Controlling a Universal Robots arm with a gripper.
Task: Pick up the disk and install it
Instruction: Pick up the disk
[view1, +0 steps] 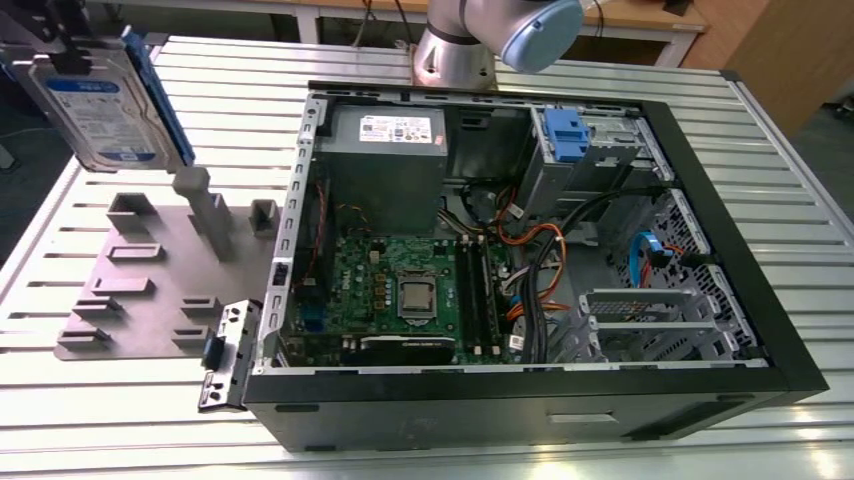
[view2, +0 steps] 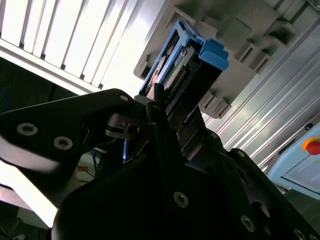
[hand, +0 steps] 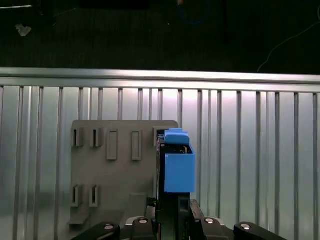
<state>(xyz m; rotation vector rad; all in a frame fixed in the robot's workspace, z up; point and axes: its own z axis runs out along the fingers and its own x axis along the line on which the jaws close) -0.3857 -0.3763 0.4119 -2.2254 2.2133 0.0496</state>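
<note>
Blue-framed and silver-grey, the disk (view1: 107, 100) hangs on edge above the far left of the slatted metal table (view1: 747, 130). The gripper (view2: 167, 107) pinches it on both flat faces. Beneath it the grey fixture plate (view1: 134, 290) lies uncovered. Open air separates the disk's blue edge from the open computer case (view1: 534, 410) to the exterior view's right.

Silver-grey disk (view1: 94, 105), white-and-blue label, blue carrier, upright, clamped edge-on between the jaws of the gripper (hand: 170, 215), blue end tab outermost.
</note>
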